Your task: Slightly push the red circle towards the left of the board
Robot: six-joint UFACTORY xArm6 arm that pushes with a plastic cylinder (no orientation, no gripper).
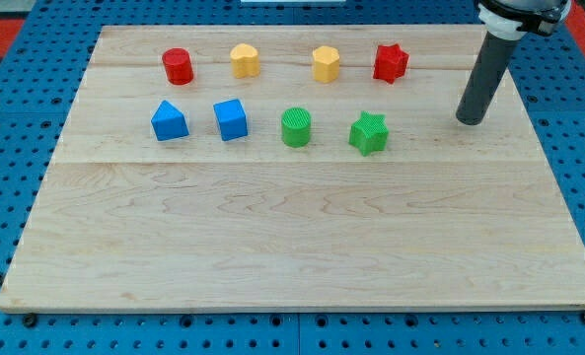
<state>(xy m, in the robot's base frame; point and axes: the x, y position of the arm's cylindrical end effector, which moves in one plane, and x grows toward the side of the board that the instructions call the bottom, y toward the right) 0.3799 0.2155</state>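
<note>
The red circle (178, 66) stands near the view's top left of the wooden board (302, 237). My tip (470, 119) rests on the board at the view's right, far to the right of the red circle and right of the green star (369, 133). The rod rises up and to the right out of the view's top.
A top row holds a yellow block (245, 60), a second yellow block (326, 63) and a red star (391, 62). A lower row holds a blue triangle (169, 120), a blue cube (231, 119) and a green circle (296, 127). Blue pegboard surrounds the board.
</note>
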